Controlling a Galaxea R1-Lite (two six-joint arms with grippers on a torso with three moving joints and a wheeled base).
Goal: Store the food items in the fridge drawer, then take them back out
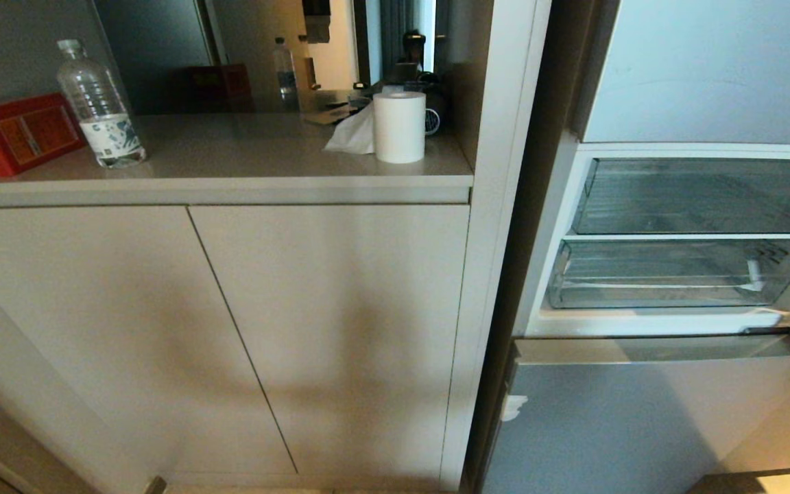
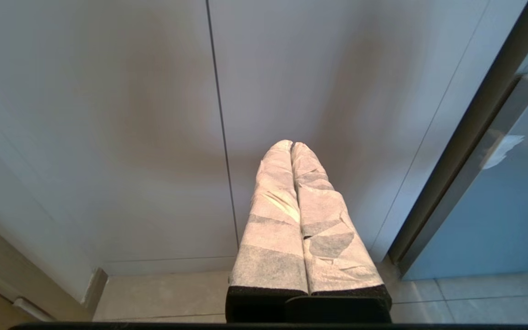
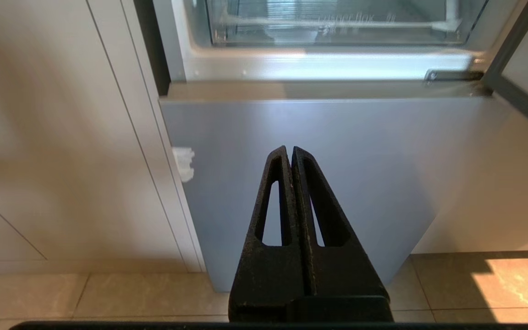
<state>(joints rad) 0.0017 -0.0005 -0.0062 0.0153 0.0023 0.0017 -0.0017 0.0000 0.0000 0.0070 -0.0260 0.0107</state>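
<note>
Before the fridge drawer (no fruit visible), both grippers' jaws sit pressed together, holding nothing.

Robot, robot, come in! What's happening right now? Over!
Left gripper shut, right gripper shut, both empty, well above floor. Fridge drawer in open fridge, no food seen. Nothing blocking.

Beige cabinet doors under a grey countertop; tiled floor; sunlight patch.
</note>
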